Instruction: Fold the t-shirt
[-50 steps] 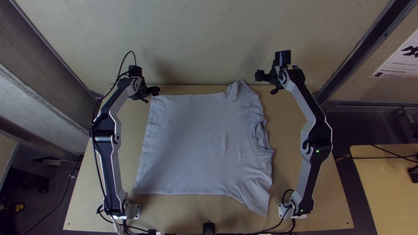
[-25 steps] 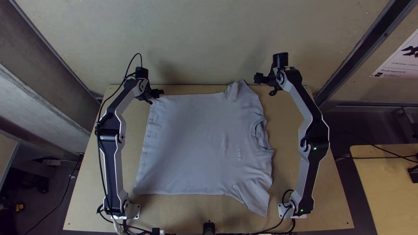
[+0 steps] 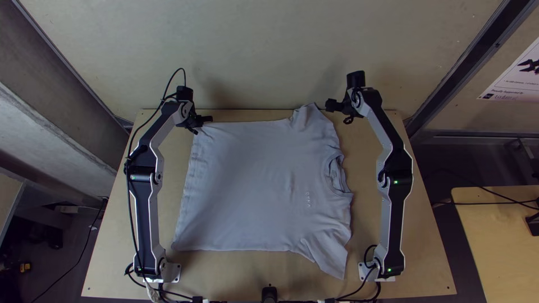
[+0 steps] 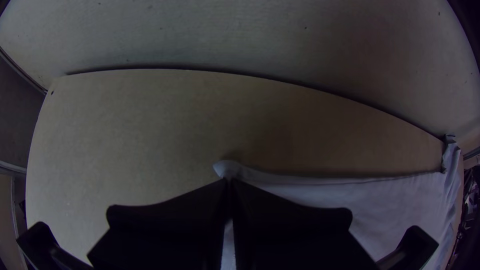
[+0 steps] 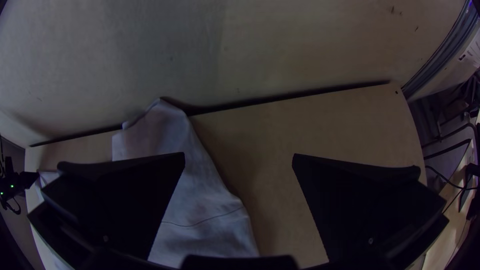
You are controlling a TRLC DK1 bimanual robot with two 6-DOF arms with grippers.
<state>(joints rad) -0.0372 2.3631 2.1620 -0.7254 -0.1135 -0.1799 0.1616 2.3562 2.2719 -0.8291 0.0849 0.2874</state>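
And here's your t-shirt (image 3: 252,185), spread across the wooden table (image 3: 106,264) between your two arms, hem to the left, collar to the right. Your left gripper (image 3: 210,119) has the hem's far corner pinched, a little tip of cloth poking past its fingers! Over on the right, your right gripper (image 3: 328,105) is wide apart and released, right by the far sleeve (image 3: 309,116). Mind the wall (image 3: 252,50), folks: it rises right behind the table's far edge, and that sleeve reaches up to it. You've a black cable (image 3: 129,207) running up the left arm (image 3: 147,219), looping above its wrist. A black post (image 3: 269,293) sits at the near edge, middle; off to the right, another table (image 3: 499,241) and a poster (image 3: 516,76).
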